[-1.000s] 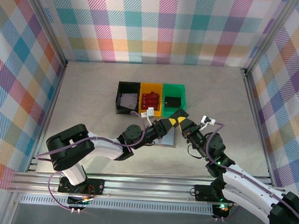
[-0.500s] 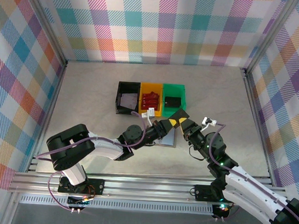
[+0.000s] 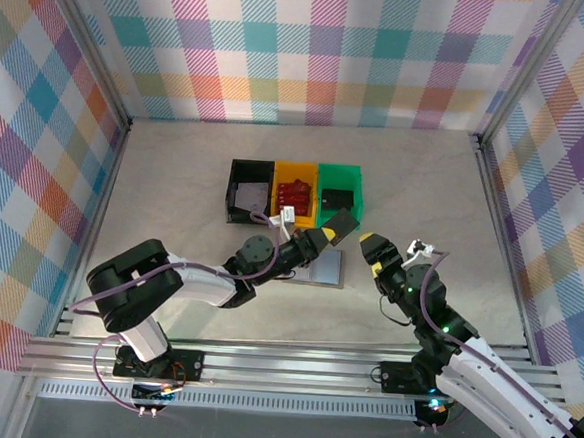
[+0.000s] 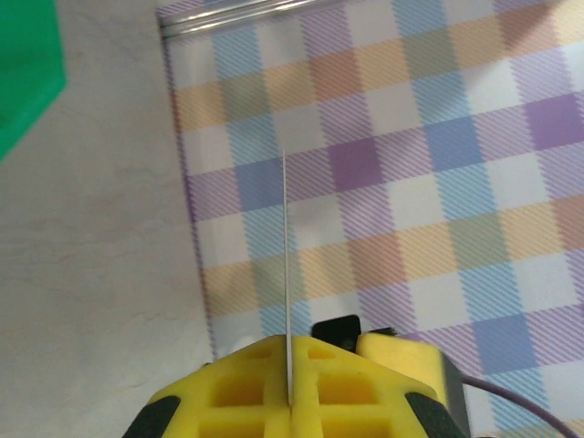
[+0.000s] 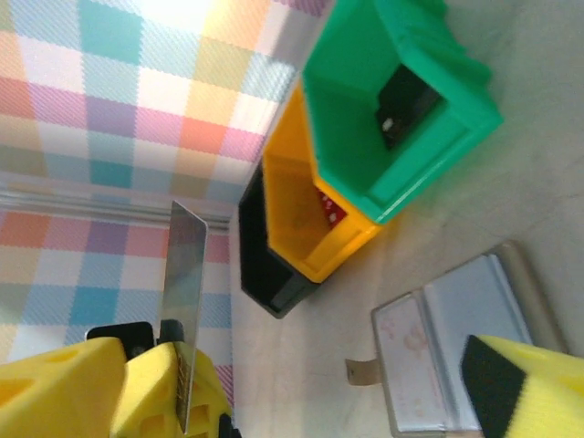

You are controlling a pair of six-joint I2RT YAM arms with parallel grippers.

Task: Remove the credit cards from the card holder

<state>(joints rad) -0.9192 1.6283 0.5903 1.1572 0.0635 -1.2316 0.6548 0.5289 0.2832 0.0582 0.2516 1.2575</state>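
The grey card holder [image 3: 325,268] lies open and flat on the table, and shows as two pale panels [image 5: 456,342] in the right wrist view. My left gripper [image 3: 319,238] is shut on a grey credit card [image 3: 340,223] and holds it level above the holder's back right corner. Edge-on, the card [image 4: 286,265] is a thin line running from the closed yellow fingertips [image 4: 290,351]. Its flat face [image 5: 185,274] shows in the right wrist view. My right gripper [image 3: 375,253] hangs open to the right of the holder, with nothing between its fingers [image 5: 525,392]. Something red [image 3: 294,194] lies in the yellow bin; I cannot tell if it is the red card.
Black [image 3: 250,191], yellow [image 3: 297,171] and green [image 3: 340,178] bins stand in a row just behind the holder. The green one holds a small black item. Plaid walls close the table on three sides.
My right gripper has let go of the card area and pulled back to the right. The left gripper keeps the grey card and has shifted slightly left.
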